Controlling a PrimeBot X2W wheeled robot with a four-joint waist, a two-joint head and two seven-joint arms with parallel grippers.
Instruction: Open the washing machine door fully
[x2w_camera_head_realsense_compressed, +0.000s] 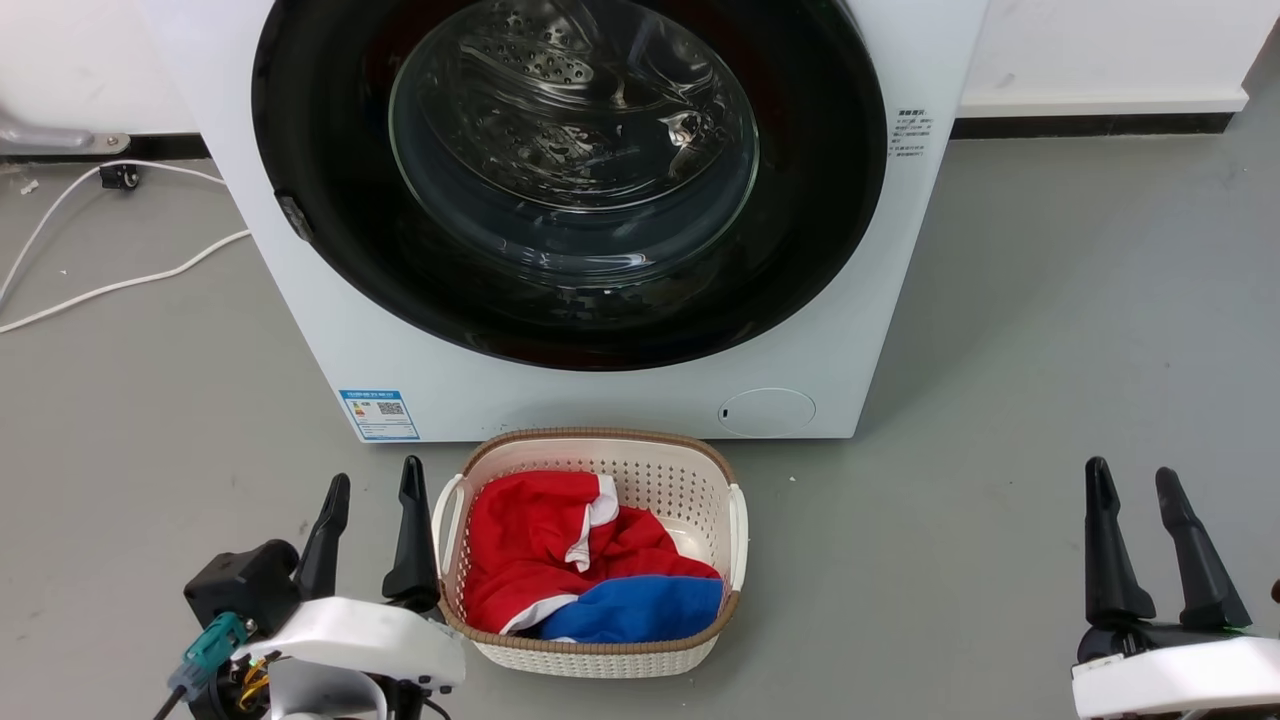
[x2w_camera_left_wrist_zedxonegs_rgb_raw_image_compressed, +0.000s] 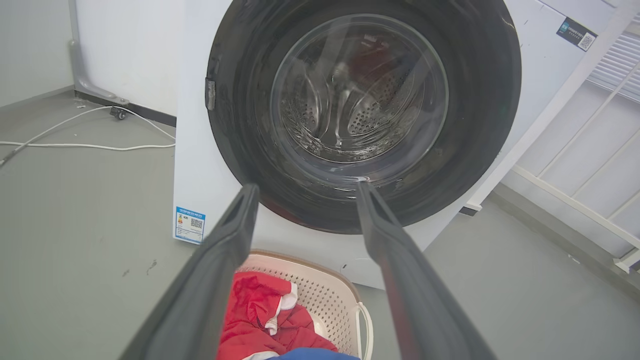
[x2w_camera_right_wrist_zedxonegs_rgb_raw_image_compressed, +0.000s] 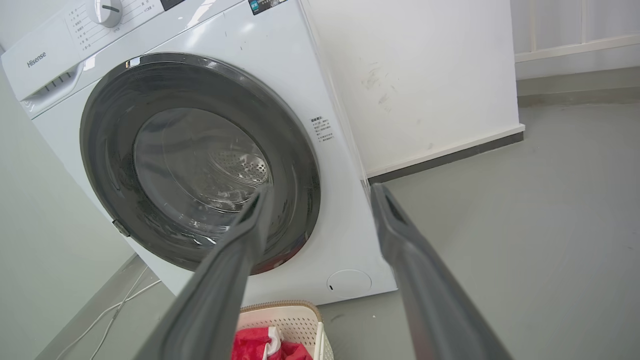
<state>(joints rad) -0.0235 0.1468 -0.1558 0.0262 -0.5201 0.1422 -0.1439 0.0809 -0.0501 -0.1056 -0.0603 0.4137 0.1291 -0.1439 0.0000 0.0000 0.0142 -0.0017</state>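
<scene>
The white washing machine (x2w_camera_head_realsense_compressed: 330, 340) stands straight ahead on the grey floor. Its round glossy black washing machine door (x2w_camera_head_realsense_compressed: 820, 200) lies flat against the front, with the steel drum showing through the glass bowl. A small grey latch tab (x2w_camera_head_realsense_compressed: 292, 216) sits on the door's left rim. My left gripper (x2w_camera_head_realsense_compressed: 371, 487) is open at the lower left, well short of the machine and empty. My right gripper (x2w_camera_head_realsense_compressed: 1135, 483) is open at the lower right, also empty. The door (x2w_camera_left_wrist_zedxonegs_rgb_raw_image_compressed: 240, 130) fills the left wrist view beyond the open fingers (x2w_camera_left_wrist_zedxonegs_rgb_raw_image_compressed: 235, 225); the door (x2w_camera_right_wrist_zedxonegs_rgb_raw_image_compressed: 295, 165) shows again in the right wrist view.
A cream laundry basket (x2w_camera_head_realsense_compressed: 600, 655) with red, white and blue clothes sits on the floor right in front of the machine, between my grippers. White cables (x2w_camera_head_realsense_compressed: 120, 285) trail over the floor at the left. A white wall (x2w_camera_head_realsense_compressed: 1100, 50) runs behind.
</scene>
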